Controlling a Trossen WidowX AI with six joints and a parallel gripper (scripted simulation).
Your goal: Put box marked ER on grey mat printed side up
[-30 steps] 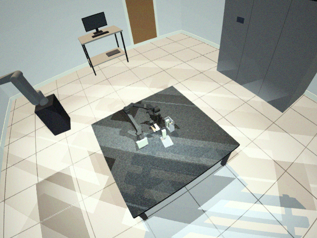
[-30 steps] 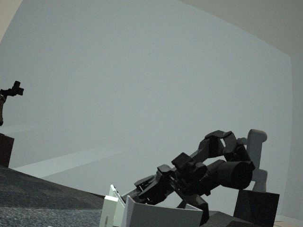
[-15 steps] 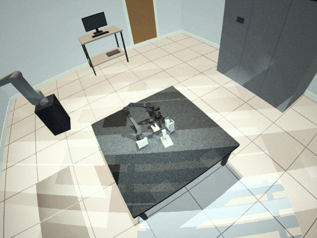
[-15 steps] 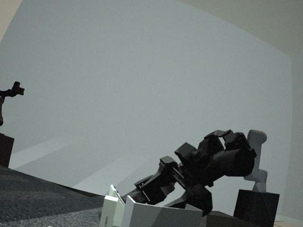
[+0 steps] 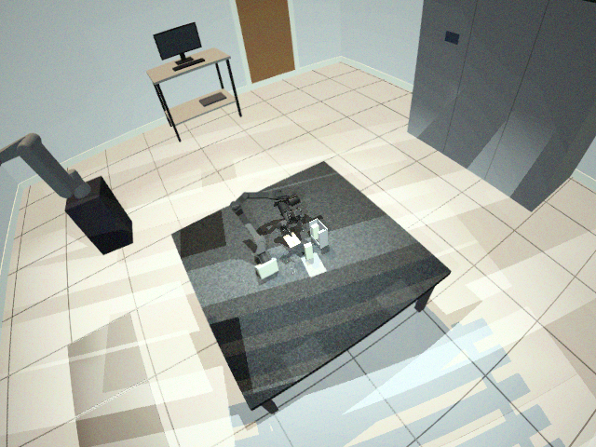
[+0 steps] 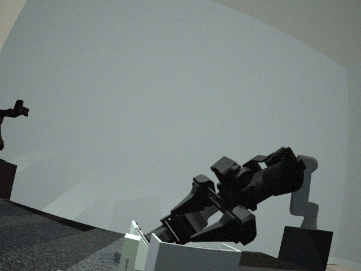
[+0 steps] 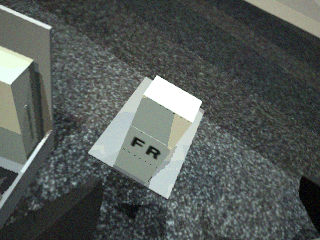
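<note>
The gripper (image 5: 294, 224) (image 6: 175, 230) (image 7: 199, 186) has its jaws spread and released, nothing between them. Outward from them in the wrist view, a box printed FR (image 5: 307, 250) (image 6: 128, 250) (image 7: 150, 120) stands mid-frame on the mat (image 5: 315, 268) (image 7: 110, 135), long axis upright, code on its near side. That is the wrong code, and it occupies the spot ER needs. Farther out, at the left edge, the bin (image 5: 323, 237) (image 6: 198, 258) (image 7: 42, 75) holds an upright box (image 5: 314, 231) (image 7: 12, 110); no code is readable on it, so I cannot tell where ER is. Probably the FR box must be gripped across its upright sides and returned first, then the search goes leftward.
</note>
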